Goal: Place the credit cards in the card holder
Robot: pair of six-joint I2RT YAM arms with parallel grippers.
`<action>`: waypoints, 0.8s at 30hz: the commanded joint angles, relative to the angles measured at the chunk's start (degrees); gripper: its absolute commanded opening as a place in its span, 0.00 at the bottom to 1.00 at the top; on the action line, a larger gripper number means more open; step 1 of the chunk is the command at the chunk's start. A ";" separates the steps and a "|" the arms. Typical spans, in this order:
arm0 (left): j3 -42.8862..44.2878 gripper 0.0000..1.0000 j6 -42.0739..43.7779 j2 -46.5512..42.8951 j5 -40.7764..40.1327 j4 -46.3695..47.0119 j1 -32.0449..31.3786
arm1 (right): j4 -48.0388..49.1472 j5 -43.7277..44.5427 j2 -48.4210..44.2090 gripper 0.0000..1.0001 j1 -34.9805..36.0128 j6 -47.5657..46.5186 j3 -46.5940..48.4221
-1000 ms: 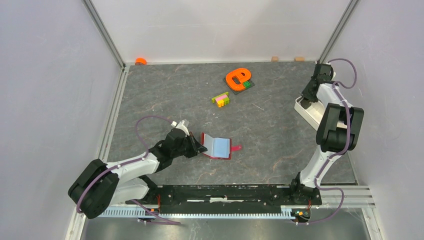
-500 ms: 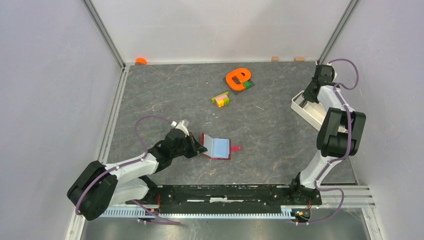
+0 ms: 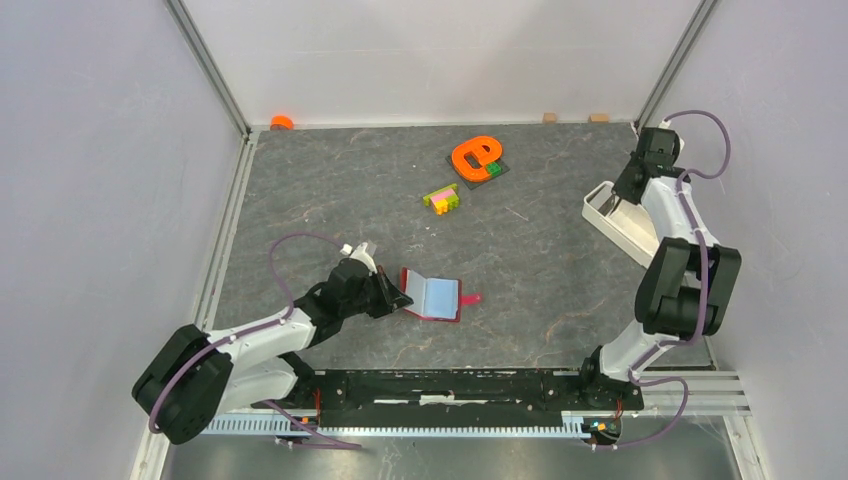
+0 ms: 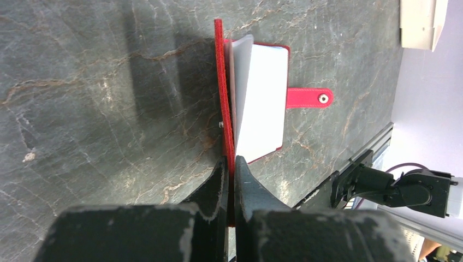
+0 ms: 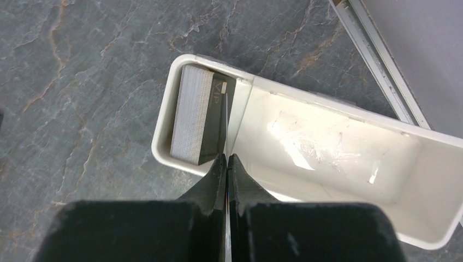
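Left hand [image 4: 229, 161]: closed tight on the near edge of the wallet's raised red cover.
Wallet [image 4: 262, 98]: lies open on the table [image 3: 330, 200], directly ahead of the left fingertips, pale blue inside facing up, snap tab [image 4: 308, 97] sticking out on the side away from the raised cover.
Right hand [image 5: 226, 158]: at the far right of the table over the white tray [image 5: 349, 158], fingers pinched narrow on a single card [image 5: 225, 125] seen edge-on.
Stack of cards [image 5: 191, 117]: stands on edge in the tray's end section, just beside the held card and ahead of the right fingertips.
Wallet to tray: well apart.
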 commanded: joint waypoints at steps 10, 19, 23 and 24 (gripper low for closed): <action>-0.04 0.20 3.10 -1.27 -1.23 -5.20 0.27 | -0.58 -14.16 -20.45 0.00 12.15 -7.35 -11.04; 7.95 0.53 12.70 -4.25 -5.41 -20.70 0.22 | 8.79 -22.48 -27.88 0.00 37.10 -0.06 -25.66; 11.72 0.61 14.82 -5.56 -5.97 -24.49 0.21 | 11.36 -21.15 -29.02 0.00 42.02 2.91 -30.09; 12.79 0.63 15.52 -6.10 -5.71 -25.10 0.18 | 11.64 -20.80 -29.41 0.00 42.26 3.06 -31.13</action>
